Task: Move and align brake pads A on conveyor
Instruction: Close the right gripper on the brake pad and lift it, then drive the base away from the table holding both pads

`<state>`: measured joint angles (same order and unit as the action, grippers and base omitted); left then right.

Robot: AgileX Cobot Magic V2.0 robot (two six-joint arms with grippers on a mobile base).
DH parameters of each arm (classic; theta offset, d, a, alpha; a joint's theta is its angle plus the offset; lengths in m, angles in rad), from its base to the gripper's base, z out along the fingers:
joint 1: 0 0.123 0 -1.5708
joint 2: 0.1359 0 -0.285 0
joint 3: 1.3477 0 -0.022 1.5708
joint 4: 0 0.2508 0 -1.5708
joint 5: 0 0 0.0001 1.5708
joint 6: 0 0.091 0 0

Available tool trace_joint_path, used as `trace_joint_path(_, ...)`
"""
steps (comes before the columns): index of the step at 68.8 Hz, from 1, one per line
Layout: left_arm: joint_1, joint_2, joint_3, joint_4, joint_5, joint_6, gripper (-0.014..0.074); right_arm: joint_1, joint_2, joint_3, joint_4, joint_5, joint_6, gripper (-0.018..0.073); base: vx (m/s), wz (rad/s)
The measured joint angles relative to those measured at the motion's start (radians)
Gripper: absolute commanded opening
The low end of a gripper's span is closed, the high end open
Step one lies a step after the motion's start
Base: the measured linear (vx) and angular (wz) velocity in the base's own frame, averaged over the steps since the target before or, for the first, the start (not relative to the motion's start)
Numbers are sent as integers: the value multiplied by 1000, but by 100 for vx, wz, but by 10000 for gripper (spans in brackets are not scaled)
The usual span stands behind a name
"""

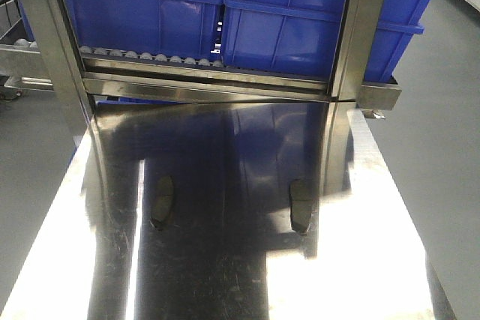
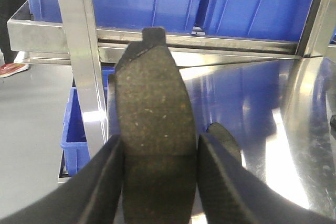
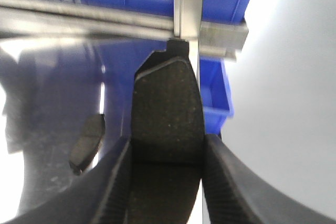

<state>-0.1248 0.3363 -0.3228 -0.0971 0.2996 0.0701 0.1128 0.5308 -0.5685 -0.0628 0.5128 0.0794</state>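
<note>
Brake pads A, flat dark-grey curved oblongs, are looking stiff, dense and rough-faced. Front view: a left-hand pad (image 1: 161, 201) and a right-hand pad (image 1: 301, 206) are lying on the shiny steel table (image 1: 240, 282). Left wrist view: the left gripper (image 2: 160, 153) is clamping a third pad (image 2: 154, 108) across its long edges. Right wrist view: the right gripper (image 3: 167, 153) is clamping a fourth pad (image 3: 168, 108) likewise.

We record the left brake pad (image 2: 152, 129) and right brake pad (image 3: 168, 124) cut off at bottom; a finger (image 2: 231, 182) half hides a third pad (image 2: 226, 137).

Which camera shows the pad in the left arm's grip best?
The left wrist view: the left pad fills the frame, clamped in the left tool. The front view misses it; the right wrist view shows the right pad instead.
</note>
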Motion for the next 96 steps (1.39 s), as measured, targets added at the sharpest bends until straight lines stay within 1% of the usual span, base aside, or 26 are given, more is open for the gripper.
trace_joint_path(9, 0, 0, 0, 0, 0, 0, -6, 0, -136, 57, 35, 0, 0, -7, 0, 0)
trace_joint_path(19, 0, 0, 0, 0, 0, 0, -6, 0, -192, 91, 55, -1, 0, -7, 0, 0)
trace_joint_path(80, 0, 0, 0, 0, 0, 0, -6, 0, -195, 94, 63, -2, 0, -7, 0, 0)
trace_joint_path(96, 0, 0, 0, 0, 0, 0, -6, 0, -195, 94, 63, -2, 0, -7, -4, 16)
